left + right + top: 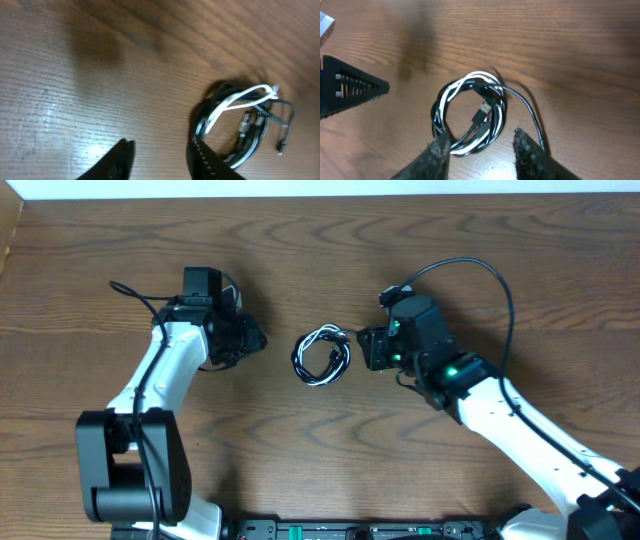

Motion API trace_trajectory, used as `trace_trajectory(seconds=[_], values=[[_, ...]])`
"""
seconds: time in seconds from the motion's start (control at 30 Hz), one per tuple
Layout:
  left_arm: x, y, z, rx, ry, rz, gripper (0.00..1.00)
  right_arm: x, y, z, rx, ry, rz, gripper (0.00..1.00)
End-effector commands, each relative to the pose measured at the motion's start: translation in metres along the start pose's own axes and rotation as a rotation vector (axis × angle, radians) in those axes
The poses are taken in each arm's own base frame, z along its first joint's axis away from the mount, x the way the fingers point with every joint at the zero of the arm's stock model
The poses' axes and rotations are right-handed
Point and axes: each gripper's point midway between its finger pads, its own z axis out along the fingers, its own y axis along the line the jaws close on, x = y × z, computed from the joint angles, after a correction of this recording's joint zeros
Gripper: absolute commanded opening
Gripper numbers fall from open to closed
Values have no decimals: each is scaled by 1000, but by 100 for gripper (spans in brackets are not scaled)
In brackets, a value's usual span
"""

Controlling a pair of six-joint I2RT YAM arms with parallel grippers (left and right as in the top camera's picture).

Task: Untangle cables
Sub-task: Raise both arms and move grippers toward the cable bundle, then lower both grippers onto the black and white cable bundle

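Flanking the coiled cables [321, 355], parted fingers [436, 152]

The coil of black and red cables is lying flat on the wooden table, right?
Not quite: the cables are black and white, not black and red, as the right wrist view shows. The coil does lie flat on the wooden table.

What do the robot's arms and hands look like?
The left arm and right arm are white tubes with black joints and black wires. Green lights glow on the right one. The left hand and right hand have black, pointy fingers.
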Motion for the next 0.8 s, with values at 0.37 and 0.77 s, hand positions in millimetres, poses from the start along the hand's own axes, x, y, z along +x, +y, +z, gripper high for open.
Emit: trace_trajectory(seconds=[0.37,0.77], values=[[15,12,14,-26,47,-33,44,40,-21,64,119,84,122,43],[18,5,24,15,33,-7,36,63,-24,103,116,106,126,31]])
